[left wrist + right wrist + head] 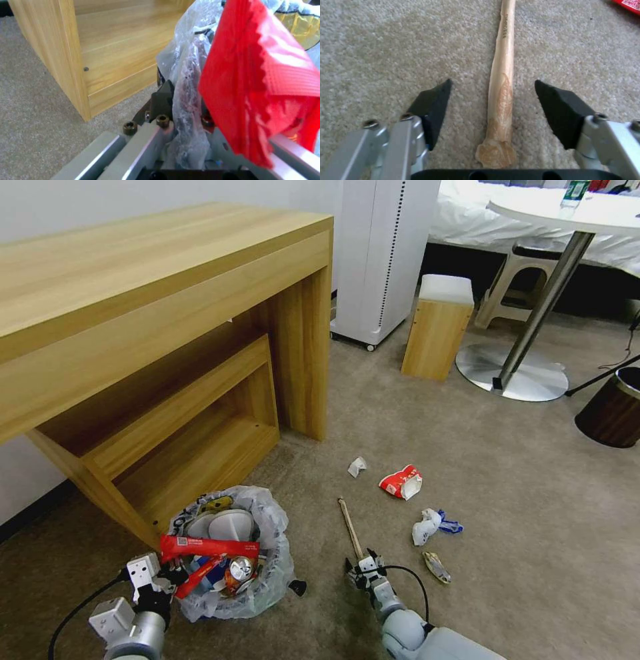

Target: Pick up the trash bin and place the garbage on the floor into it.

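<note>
While the left gripper (186, 110) clamps the trash bin (230, 553) liner rim, apparently, the right gripper (493, 110) straddles the wooden stick (501, 82) beside the bin, jaws spread. Pickup step; next needs closing squarely on the stick.

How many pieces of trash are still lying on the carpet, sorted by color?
White crumpled paper: 1
Red and white wrapper: 1
White and blue wad: 1
Tan wooden stick: 1
Yellowish flattened piece: 1
Total: 5
</note>
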You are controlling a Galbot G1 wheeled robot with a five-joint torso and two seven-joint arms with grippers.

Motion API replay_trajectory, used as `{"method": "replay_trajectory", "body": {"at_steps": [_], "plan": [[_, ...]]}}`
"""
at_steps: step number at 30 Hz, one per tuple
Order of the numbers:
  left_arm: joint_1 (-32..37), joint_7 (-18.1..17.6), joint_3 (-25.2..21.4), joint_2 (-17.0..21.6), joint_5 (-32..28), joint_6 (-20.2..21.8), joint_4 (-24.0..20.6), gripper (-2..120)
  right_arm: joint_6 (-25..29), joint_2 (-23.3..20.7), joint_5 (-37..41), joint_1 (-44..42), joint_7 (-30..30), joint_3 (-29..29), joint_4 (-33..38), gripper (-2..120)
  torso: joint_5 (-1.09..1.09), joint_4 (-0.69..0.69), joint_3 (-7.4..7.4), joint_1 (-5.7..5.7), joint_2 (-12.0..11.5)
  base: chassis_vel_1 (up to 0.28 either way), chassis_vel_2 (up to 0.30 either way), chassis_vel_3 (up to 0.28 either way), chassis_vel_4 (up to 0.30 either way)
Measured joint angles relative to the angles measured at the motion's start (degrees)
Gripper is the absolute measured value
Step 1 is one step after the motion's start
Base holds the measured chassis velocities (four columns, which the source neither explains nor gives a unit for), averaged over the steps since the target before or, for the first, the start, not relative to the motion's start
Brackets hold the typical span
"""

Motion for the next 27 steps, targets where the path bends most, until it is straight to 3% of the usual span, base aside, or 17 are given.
{"method": "replay_trajectory", "body": {"at_steps": [8, 11, 24, 27], "plan": [[-0.07, -0.04, -0.02, 0.07, -0.30, -0.02, 0.06, 1, 0.58, 0.89, -0.57, -0.17, -0.17, 0.57, -1.37, 51, 0.01, 0.00, 0.00, 0.00, 0.01, 0.000, 0.000, 0.000, 0.000], [-0.41, -0.16, -0.04, 0.15, -0.60, -0.02, 0.17, 1, 0.66, 0.53, -0.76, -0.39, -0.17, 1.10, -1.20, 34, 0.00, 0.01, 0.00, 0.00, 0.00, 0.000, 0.000, 0.000, 0.000], [-0.44, -0.20, 0.26, 0.01, -0.61, -0.09, 0.35, 1, 1.50, -0.27, -1.65, -1.49, 0.29, 2.78, -0.92, 29, -0.02, -0.02, 0.00, 0.00, 0.00, 0.000, 0.000, 0.000, 0.000], [-0.19, -0.21, 0.34, -0.08, -0.53, -0.17, 0.30, 1, 2.16, 0.27, -2.52, -1.89, 0.37, 2.96, -1.46, 21, -0.02, -0.01, 0.00, 0.00, 0.00, 0.000, 0.000, 0.000, 0.000]]}}
